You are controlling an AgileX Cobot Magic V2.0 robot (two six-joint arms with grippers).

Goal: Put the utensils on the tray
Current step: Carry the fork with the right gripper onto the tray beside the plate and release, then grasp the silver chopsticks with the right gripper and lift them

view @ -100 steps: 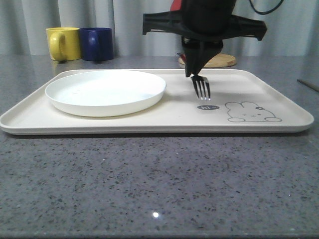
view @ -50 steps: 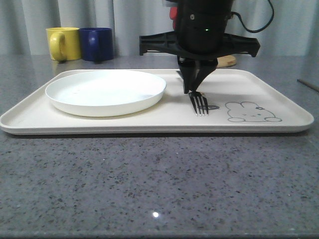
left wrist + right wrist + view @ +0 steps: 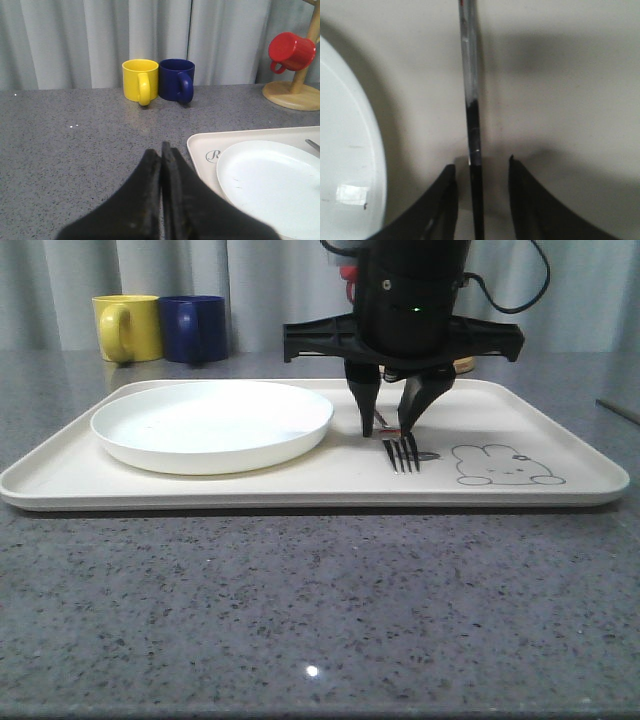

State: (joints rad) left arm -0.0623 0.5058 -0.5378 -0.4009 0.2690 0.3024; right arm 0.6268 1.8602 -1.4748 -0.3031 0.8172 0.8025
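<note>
Right pincer [image 3: 391, 429] has opened, leaving fork [image 3: 403, 452] on tray [image 3: 560, 445].

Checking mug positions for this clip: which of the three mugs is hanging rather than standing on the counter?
The red mug, hung on the wooden stand. The yellow mug and blue mug stand on the counter.

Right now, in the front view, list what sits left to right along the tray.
white plate → right gripper over the fork → rabbit drawing, all on the tray.
</note>
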